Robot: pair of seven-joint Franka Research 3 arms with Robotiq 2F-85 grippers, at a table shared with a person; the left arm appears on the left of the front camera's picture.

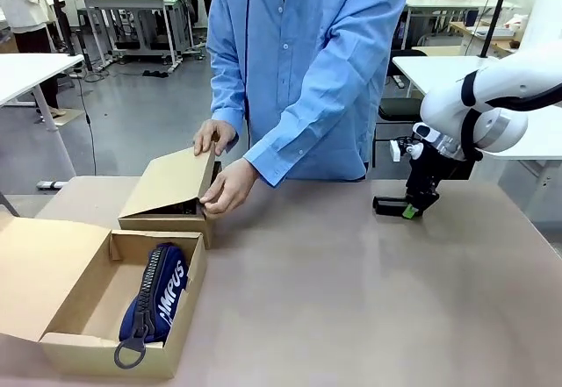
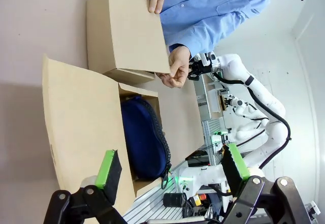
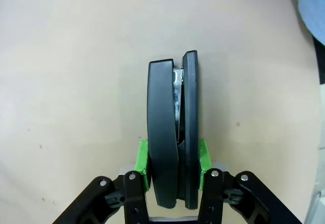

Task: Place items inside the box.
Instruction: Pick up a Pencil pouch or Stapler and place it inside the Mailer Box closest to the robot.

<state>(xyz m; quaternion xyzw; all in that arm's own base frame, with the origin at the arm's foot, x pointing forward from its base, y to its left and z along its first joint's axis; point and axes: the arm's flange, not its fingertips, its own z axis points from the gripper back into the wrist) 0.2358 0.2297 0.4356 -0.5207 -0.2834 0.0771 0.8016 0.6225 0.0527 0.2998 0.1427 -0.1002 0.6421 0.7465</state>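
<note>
One navy pencil case (image 1: 156, 304) lay in the open box (image 1: 105, 356) at near left. At the desk's (image 1: 351, 299) far right, the right end effector (image 1: 411, 210) was clamped on a black stapler (image 1: 389, 204), not yet boxed. The left end effector (image 2: 171, 167) stood apart, empty.

I see a navy fabric zip pencil case (image 1: 158, 304) lettered CAMPUS in white, and a plain brown cardboard box (image 1: 88, 354). On my right gripper (image 3: 172, 169) the pads (image 3: 143, 170) are bright green against a glossy black plastic stapler (image 3: 163, 132).

Beige table (image 1: 351, 282) holds near box (image 1: 97, 356) and far box (image 1: 171, 181).
</note>
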